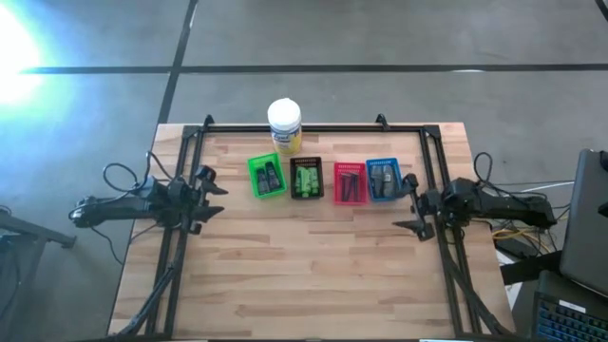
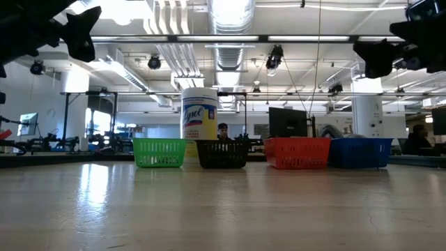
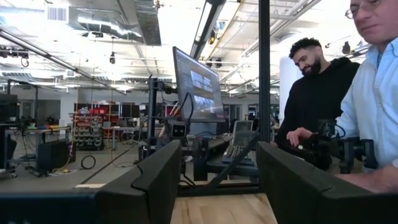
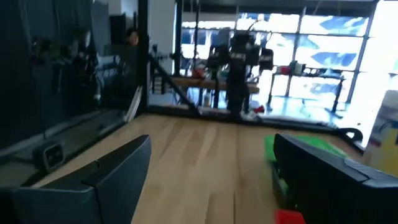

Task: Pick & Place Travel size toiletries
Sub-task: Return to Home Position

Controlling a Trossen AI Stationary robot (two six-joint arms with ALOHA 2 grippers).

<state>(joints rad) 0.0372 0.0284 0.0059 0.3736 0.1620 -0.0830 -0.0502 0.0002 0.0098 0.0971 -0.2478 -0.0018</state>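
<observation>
You are looking at the toiletries (image 1: 306, 179), apparently all lying inside the baskets (image 1: 254, 180) at upper centre, while your left gripper (image 1: 214, 196) and right gripper (image 1: 406, 202) are hovering spread and empty on either side, the right one nearer.

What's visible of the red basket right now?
The red basket is a small slotted bin, plastic by its look, rectangular and upright on the wooden table. It stands between the black basket and the blue basket. Slim dark sticks lie inside. Whether it touches its neighbours is unclear.
</observation>
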